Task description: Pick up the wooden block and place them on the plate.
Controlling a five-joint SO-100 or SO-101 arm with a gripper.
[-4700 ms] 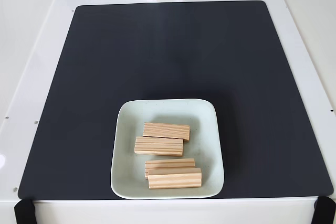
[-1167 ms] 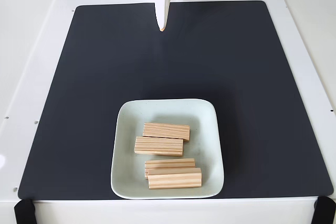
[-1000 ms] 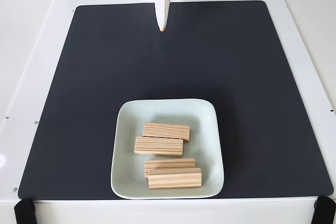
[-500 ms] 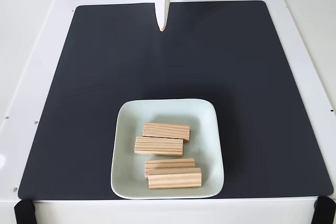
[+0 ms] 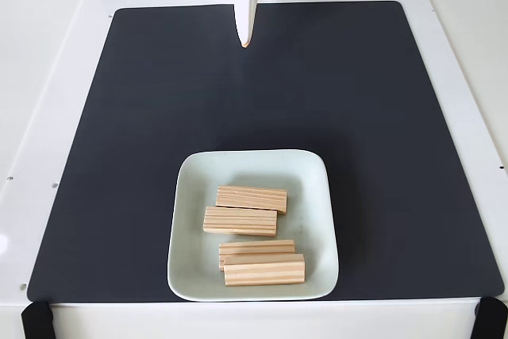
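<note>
A white bench [image 5: 48, 53] carried a black mat [image 5: 159, 101]. Near the mat's front edge sat the plate [image 5: 187, 220], placed there to receive the blocks. All four wooden blocks [image 5: 251, 198] lay inside it, lengthwise across, two toward the plate's front rim touching. The gripper [image 5: 246, 43] hung closed and empty at the mat's back edge, well apart, apparently parked because nothing seemed left to carry.
</note>
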